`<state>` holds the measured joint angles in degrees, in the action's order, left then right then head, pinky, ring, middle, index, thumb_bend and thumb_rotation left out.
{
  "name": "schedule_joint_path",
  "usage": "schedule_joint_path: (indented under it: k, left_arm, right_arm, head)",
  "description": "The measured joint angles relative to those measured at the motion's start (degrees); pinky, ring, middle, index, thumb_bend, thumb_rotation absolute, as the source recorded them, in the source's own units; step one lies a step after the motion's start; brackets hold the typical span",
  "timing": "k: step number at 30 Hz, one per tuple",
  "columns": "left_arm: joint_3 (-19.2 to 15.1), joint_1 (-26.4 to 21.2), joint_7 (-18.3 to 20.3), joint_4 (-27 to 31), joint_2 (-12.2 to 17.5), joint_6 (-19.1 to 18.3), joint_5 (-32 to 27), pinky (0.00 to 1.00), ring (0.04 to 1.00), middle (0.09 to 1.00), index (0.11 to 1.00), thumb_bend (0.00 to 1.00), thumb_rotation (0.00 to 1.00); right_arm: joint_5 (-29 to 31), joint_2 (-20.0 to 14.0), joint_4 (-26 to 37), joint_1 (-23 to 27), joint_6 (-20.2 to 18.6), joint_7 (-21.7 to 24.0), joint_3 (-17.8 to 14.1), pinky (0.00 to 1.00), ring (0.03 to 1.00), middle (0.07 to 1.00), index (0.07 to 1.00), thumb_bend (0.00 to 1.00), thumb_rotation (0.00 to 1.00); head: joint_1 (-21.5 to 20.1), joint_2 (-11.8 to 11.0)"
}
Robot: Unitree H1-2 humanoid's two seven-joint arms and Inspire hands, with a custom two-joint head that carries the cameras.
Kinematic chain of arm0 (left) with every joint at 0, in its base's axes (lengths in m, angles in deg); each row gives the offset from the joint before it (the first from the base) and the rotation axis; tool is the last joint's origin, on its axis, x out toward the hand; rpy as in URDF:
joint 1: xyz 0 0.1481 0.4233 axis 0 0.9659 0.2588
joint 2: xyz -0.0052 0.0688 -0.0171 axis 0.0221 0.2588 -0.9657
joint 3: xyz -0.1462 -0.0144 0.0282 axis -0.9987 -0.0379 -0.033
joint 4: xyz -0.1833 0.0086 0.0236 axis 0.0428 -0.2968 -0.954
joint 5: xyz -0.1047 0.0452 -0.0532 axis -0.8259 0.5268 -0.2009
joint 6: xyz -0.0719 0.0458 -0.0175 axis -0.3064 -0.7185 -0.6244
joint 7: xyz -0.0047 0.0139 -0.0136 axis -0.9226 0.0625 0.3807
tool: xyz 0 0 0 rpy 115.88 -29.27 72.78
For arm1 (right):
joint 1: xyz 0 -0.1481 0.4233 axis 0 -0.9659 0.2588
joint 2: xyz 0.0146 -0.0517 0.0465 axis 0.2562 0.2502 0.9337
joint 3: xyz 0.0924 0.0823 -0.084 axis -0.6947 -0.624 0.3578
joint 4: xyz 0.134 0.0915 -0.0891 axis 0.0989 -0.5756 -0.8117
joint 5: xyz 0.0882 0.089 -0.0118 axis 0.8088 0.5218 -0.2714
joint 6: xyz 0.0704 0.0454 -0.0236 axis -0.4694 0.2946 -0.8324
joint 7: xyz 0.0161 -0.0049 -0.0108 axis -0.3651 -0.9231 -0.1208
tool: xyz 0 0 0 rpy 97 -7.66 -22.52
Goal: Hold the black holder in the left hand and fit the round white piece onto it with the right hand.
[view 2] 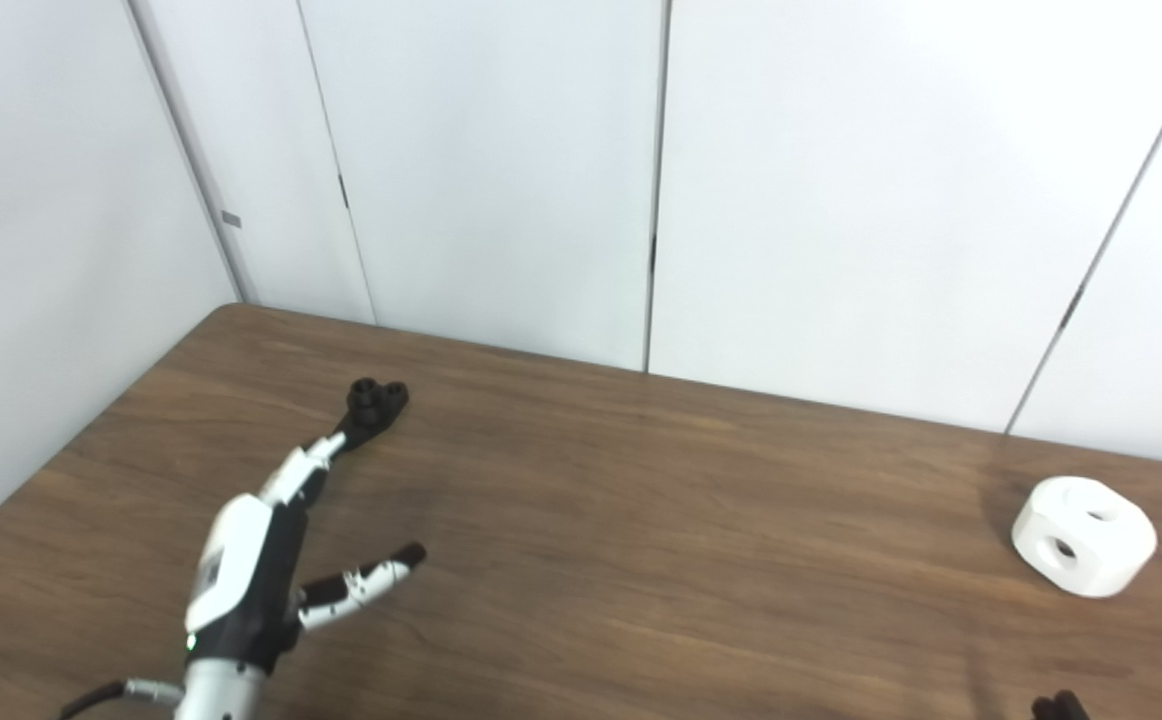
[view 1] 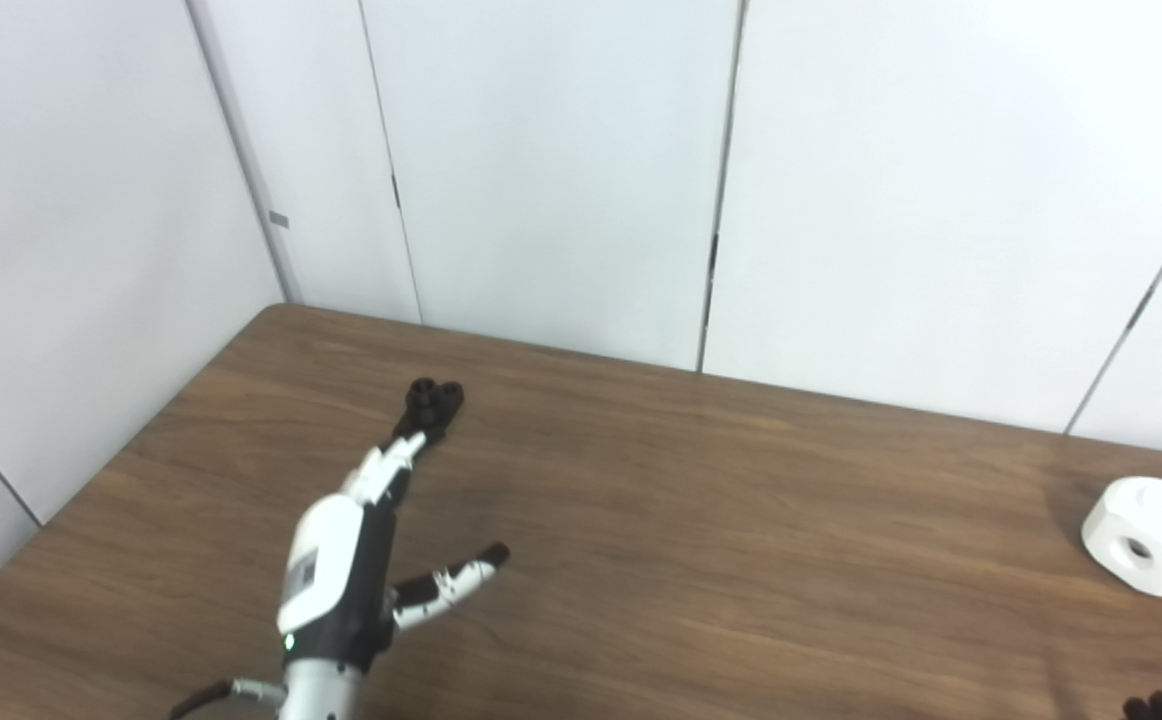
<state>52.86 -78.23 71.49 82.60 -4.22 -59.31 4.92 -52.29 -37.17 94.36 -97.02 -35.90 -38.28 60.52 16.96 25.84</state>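
Observation:
The black holder (view 1: 431,405) lies on the brown table (view 1: 701,520), far left of centre, its lobed end pointing away from me. My left hand (view 1: 361,545) stretches toward it, open, fingertips (view 1: 403,452) at the holder's near end and thumb spread out to the right. I cannot tell whether the fingers touch it. The round white piece (view 1: 1151,537), with holes in its sides, rests at the table's right edge. Of my right hand (view 1: 1156,707) only dark fingertips show at the bottom right corner, well short of the white piece.
White wall panels (view 1: 561,170) stand close behind the table's back edge and along its left side. The holder and the white piece lie far apart across the wood.

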Motion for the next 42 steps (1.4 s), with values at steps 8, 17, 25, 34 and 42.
schedule_joint_path:
  k: [8, 17, 25, 34, 42]
  left_arm:
    - [-1.2, -4.8, 1.8, -3.7, 2.0, -5.4, 9.1, 1.00, 0.985, 0.935, 0.856, 0.81, 0.50]
    - [-1.7, -10.8, 2.9, -8.7, 4.7, -8.9, 13.0, 1.00, 1.000, 0.968, 0.853, 0.79, 0.54]
    - [-1.8, -14.5, 2.5, -16.6, 6.7, -11.1, 13.4, 1.00, 1.000, 0.970, 0.838, 0.78, 0.53]
    - [-1.7, -19.3, 1.1, -25.5, 9.0, -13.1, 14.0, 1.00, 1.000, 0.981, 0.859, 0.77, 0.53]
    - [-3.2, -22.5, 1.7, -30.6, 7.9, -13.2, 15.5, 1.00, 1.000, 0.968, 0.833, 0.78, 0.50]
  right_arm:
    - [0.4, -0.1, -1.4, 0.1, 2.6, 0.8, -0.2, 1.00, 1.000, 0.989, 0.971, 0.47, 1.00]
    - [0.5, -0.1, -1.4, 0.1, 2.5, 1.0, -0.3, 1.00, 1.000, 0.986, 0.971, 0.47, 1.00]
    - [0.4, -0.1, -1.3, 0.0, 2.5, 1.0, -0.3, 1.00, 1.000, 0.983, 0.970, 0.47, 1.00]
    - [0.3, -0.1, -1.2, 0.0, 2.4, 1.0, -0.3, 1.00, 1.000, 0.976, 0.982, 0.49, 1.00]
    - [0.3, -0.1, -1.2, 0.0, 2.4, 1.0, -0.3, 1.00, 1.000, 0.973, 0.979, 0.49, 1.00]
  head:
    - [-0.1, 0.3]
    - [-0.2, 0.5]
    - [-0.1, 0.7]
    - [-0.4, 1.1]
    - [-0.6, 1.3]
